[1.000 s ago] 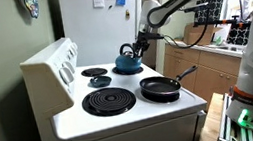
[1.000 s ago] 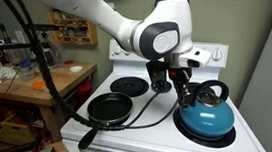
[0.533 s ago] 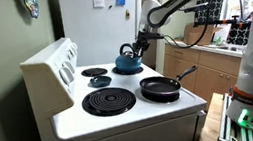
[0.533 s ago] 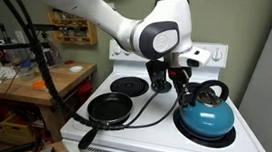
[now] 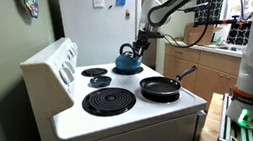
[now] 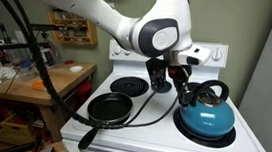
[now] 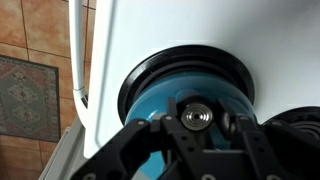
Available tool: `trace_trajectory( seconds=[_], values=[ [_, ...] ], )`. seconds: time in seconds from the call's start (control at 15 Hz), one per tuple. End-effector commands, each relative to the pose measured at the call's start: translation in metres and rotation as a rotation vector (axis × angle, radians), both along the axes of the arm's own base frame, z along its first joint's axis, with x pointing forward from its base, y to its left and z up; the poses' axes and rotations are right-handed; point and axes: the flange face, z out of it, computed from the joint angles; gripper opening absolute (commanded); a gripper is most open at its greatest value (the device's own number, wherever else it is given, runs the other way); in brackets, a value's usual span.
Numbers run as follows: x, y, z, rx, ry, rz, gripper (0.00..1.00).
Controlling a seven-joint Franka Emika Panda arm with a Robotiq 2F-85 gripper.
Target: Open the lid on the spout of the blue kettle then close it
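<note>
Your white stove [image 6: 156, 128] carries the black frying pan [image 6: 109, 108] at 8 o'clock and the blue kettle [image 6: 205, 118] at 4 o'clock, upright on its burner [image 6: 232, 139]. Your gripper [image 6: 181, 88] sits at the kettle's 10 o'clock, close against it. The lid is too small to see, and whether the claw pinches anything cannot be told.

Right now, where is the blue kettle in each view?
In an exterior view: the blue kettle sits mid-frame, at the arm's tip.
In an exterior view: lower right, larger.
Wrist view: bottom centre, seen close up.
Shared landmark: the white stove top under it.
</note>
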Motion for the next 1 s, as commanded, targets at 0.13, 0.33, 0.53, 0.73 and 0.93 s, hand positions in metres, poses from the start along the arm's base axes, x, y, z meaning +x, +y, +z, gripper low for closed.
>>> trace_trajectory(
  seconds=[0.13,0.33,0.53,0.73,0.93],
  values=[
    [-0.006,-0.006,0.018,-0.022,-0.010,-0.018,0.17],
    [-0.006,-0.006,0.022,-0.017,-0.022,-0.014,0.17],
    [-0.006,-0.008,0.025,-0.017,-0.029,-0.014,0.17],
    [-0.006,-0.012,0.028,-0.019,-0.032,-0.012,0.17],
    [-0.005,-0.017,0.031,-0.014,-0.035,-0.010,0.17]
  ],
)
